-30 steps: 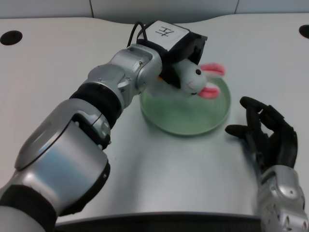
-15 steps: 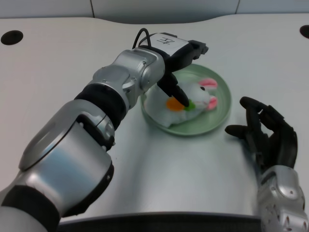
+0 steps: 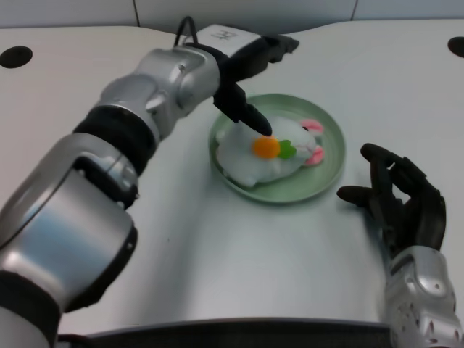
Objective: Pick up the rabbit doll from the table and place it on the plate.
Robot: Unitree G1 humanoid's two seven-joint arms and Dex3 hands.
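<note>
While the rabbit doll (image 3: 272,151) lay on its side inside the green plate (image 3: 328,168), its pink ears pointed toward the plate's right rim and an orange carrot patch faced up. Above the doll's left end, the left hand (image 3: 243,76) hung with fingers spread, holding nothing. The plate sat toward the tabletop's (image 3: 239,254) far edge.

Lab-like: bare white table (image 3: 217,275) with grommet holes (image 3: 16,56).
</note>
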